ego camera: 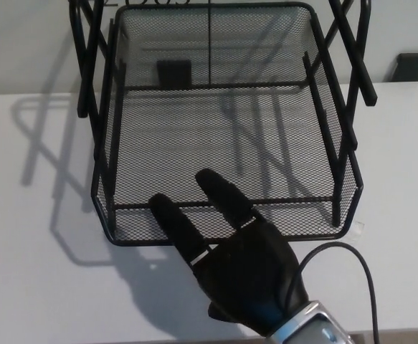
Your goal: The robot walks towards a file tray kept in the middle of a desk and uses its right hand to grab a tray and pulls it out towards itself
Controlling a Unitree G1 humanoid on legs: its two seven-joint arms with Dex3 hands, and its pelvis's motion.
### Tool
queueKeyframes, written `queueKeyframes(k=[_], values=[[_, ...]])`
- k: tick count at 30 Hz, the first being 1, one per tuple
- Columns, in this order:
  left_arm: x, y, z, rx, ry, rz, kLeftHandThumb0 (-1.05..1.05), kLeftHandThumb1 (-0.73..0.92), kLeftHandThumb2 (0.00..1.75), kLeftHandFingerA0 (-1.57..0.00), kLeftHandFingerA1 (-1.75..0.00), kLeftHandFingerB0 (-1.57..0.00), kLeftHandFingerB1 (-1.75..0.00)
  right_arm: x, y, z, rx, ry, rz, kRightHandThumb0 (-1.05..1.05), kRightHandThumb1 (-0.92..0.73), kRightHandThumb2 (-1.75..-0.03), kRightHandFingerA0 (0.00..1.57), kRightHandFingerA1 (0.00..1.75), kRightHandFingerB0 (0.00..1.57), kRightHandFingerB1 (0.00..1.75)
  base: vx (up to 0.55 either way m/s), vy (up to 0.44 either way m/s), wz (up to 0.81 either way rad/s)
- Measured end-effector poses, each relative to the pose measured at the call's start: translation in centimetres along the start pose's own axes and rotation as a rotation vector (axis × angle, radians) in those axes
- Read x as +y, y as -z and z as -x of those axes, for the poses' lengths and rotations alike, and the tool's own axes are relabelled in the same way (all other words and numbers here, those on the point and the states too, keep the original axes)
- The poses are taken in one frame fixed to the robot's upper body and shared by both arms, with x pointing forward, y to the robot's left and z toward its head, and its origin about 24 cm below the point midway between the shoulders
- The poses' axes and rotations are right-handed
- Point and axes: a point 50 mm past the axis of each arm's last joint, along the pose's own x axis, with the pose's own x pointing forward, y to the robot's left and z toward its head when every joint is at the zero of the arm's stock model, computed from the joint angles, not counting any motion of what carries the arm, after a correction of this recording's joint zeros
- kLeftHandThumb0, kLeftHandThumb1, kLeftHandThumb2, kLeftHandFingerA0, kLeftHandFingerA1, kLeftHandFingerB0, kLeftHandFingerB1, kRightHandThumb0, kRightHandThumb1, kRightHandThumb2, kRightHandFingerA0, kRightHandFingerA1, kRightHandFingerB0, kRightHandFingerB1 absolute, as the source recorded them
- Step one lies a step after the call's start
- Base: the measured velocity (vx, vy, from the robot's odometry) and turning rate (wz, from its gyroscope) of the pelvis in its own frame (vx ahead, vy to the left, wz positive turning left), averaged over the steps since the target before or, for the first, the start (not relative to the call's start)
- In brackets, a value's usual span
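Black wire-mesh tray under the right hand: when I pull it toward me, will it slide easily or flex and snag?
The black wire-mesh tray looks empty, so probably light and easy to drag. Its solid rim suggests it stays stiff rather than flexing. It sits between the crossed bars of the black metal frame, so it may snag if pulled crooked. The right hand has two fingers over the front rim.
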Motion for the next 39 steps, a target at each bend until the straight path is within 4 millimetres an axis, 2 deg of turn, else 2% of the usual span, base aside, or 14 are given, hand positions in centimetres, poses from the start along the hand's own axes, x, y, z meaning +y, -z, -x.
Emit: queueKeyframes(k=[1, 2, 6, 7, 10, 11, 14, 16, 21, 23, 24, 26, 27, 39], values=[[0.1, 0.1, 0.0, 0.003, 0.000, -0.008, -0.26, 0.49, 0.94, -0.31, -0.60, -0.07, -0.49, 0.0, -0.1, 0.1, 0.002, -0.002, 0.013, -0.84, -0.47, -0.79, 0.00, 0.04, 0.08, 0.02, 0.00, 0.000, 0.00], [0.2, 0.2, 0.0, 0.006, 0.000, -0.019, -0.29, 0.70, 0.60, -0.37, -0.53, -0.16, -0.38, 0.0, -0.2, 0.2, 0.005, -0.004, 0.027, -0.84, -0.47, -0.78, 0.00, 0.05, 0.06, 0.01, 0.00, 0.000, 0.00], [0.5, 0.3, 0.0, 0.006, 0.002, -0.062, -0.29, 0.70, 0.60, -0.37, -0.53, -0.16, -0.38, 0.1, -0.6, 0.7, 0.012, -0.020, 0.070, -0.76, -0.50, -0.76, 0.00, 0.14, 0.00, 0.16, 0.00, 0.000, 0.00], [0.5, 0.3, 0.0, 0.006, 0.002, -0.067, -0.29, 0.70, 0.60, -0.36, -0.52, -0.16, -0.38, 0.1, -0.6, 0.8, 0.013, -0.022, 0.073, -0.85, -0.50, -0.85, 0.00, 0.09, 0.00, 0.07, 0.00, 0.000, 0.00], [0.8, 0.2, 0.1, 0.001, 0.002, -0.095, -0.35, 0.64, 0.71, -0.36, -0.57, -0.14, -0.42, 0.3, -1.0, 1.4, 0.021, -0.045, 0.096, -0.81, -0.49, -0.88, 0.00, 0.13, 0.00, 0.12, 0.00, 0.000, 0.00], [0.8, 0.2, 0.1, 0.000, 0.003, -0.098, -0.26, 0.49, 0.94, -0.32, -0.61, -0.06, -0.49, 0.3, -1.1, 1.6, 0.021, -0.050, 0.099, -0.77, -0.47, -0.87, 0.00, 0.17, 0.00, 0.15, 0.00, 0.000, 0.00], [0.9, 0.3, 0.1, -0.003, 0.003, -0.117, -0.27, 0.49, 0.94, -0.34, -0.62, -0.07, -0.49, 0.8, -1.2, 2.7, 0.034, -0.079, 0.120, -0.77, -0.47, -0.88, 0.00, 0.16, 0.03, 0.16, 0.00, 0.000, 0.00], [0.9, 0.3, 0.0, -0.007, 0.004, -0.130, -0.26, 0.49, 0.94, -0.33, -0.62, -0.07, -0.49, 1.3, -1.2, 3.2, 0.037, -0.107, 0.136, -0.85, -0.51, -0.86, 0.02, 0.05, 0.14, 0.09, 0.00, 0.000, 0.00], [1.1, 0.2, 0.1, -0.020, 0.003, -0.154, -0.26, 0.49, 0.94, -0.34, -0.62, -0.07, -0.49, 1.7, -0.8, 3.8, 0.053, -0.129, 0.159, -0.82, -0.50, -0.81, 0.00, 0.11, 0.07, 0.13, 0.00, 0.000, 0.00], [1.1, 0.2, 0.2, -0.022, 0.002, -0.160, -0.26, 0.49, 0.94, -0.31, -0.61, -0.07, -0.49, 1.9, -0.7, 4.3, 0.055, -0.148, 0.166, -0.87, -0.51, -0.87, 0.00, 0.04, 0.05, 0.04, 0.00, 0.000, 0.00], [1.1, 0.2, 0.1, -0.024, 0.002, -0.161, -0.29, 0.69, 0.60, -0.38, -0.54, -0.16, -0.39, 2.0, -0.7, 4.5, 0.055, -0.154, 0.169, -0.80, -0.49, -0.78, 0.00, 0.13, 0.00, 0.16, 0.00, 0.000, 0.00], [1.1, 0.1, 0.2, -0.029, 0.001, -0.166, -0.29, 0.69, 0.60, -0.38, -0.54, -0.16, -0.39, 2.0, -0.7, 5.0, 0.051, -0.162, 0.177, -0.80, -0.49, -0.78, 0.00, 0.13, 0.00, 0.16, 0.00, 0.000, 0.00], [1.2, 0.1, 0.2, -0.030, 0.001, -0.168, -0.26, 0.49, 0.94, -0.33, -0.61, -0.07, -0.49, 2.1, -0.7, 5.2, 0.050, -0.164, 0.180, -0.82, -0.51, -0.77, 0.00, 0.11, 0.00, 0.14, 0.00, 0.000, 0.00], [1.2, 0.3, 0.1, -0.027, 0.006, -0.185, -0.25, 0.50, 0.94, -0.35, -0.62, -0.09, -0.50, 1.1, -0.7, 7.5, 0.023, -0.177, 0.216, -0.86, -0.51, -0.88, 0.00, 0.10, 0.11, 0.16, 0.00, 0.000, 0.00]])
